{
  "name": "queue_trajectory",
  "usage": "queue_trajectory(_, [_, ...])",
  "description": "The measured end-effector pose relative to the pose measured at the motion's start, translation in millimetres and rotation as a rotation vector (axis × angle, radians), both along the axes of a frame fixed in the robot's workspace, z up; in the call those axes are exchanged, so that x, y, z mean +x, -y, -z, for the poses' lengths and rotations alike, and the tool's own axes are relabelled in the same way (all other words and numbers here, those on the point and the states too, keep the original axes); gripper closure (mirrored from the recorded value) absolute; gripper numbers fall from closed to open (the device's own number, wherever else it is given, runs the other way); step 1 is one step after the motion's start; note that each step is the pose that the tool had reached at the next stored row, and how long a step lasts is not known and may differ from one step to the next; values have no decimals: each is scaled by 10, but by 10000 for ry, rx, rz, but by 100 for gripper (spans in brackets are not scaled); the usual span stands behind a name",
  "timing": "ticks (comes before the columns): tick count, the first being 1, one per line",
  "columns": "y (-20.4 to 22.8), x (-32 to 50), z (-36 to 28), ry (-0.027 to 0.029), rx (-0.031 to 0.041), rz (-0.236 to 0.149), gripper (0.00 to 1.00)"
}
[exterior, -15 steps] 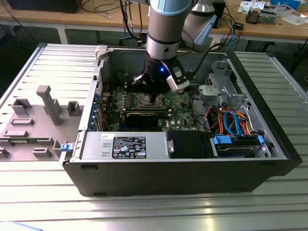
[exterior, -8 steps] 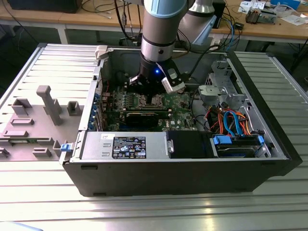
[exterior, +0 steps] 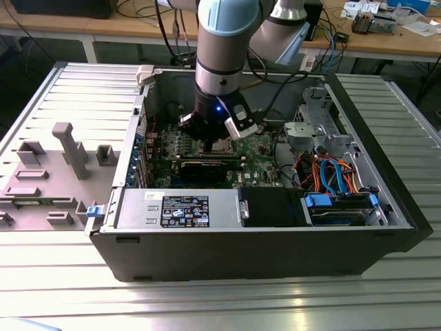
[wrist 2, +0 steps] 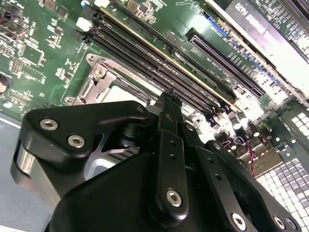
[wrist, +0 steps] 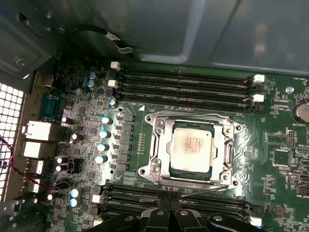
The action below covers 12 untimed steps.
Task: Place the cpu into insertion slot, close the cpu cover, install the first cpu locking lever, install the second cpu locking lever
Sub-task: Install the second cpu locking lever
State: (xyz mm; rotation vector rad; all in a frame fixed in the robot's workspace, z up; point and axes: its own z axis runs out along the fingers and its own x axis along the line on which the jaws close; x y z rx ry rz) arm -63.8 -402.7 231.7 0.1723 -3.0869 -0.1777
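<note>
The cpu (wrist: 192, 147) sits in the insertion slot with the cpu cover (wrist: 161, 145) down over it. The claw (wrist: 169, 209), fingers pressed together and empty, hangs beside the socket: lever-locking stage, I'd judge, calling for careful hooking.

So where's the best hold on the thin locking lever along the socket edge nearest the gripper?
The lever is a thin wire lying low beside the closed cover. Probably pinch across its end at the corner, coming straight down from above; a sideways approach would find little to catch.
</note>
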Motion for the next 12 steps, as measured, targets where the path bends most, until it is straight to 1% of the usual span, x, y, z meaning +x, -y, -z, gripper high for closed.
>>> queue_trajectory(5, [23, -47, 52, 0, 89, 0, 89])
queue_trajectory(6, [29, -53, 59, 0, 120, -3, 89])
queue_trajectory(8, [54, -78, 77, 0, 301, -21, 89])
queue_trajectory(9, [72, -92, 87, 0, 375, -47, 89])
queue_trajectory(11, [96, -124, 118, -1, 428, -117, 89])
queue_trajectory(12, [101, -132, 126, 0, 451, -140, 89])
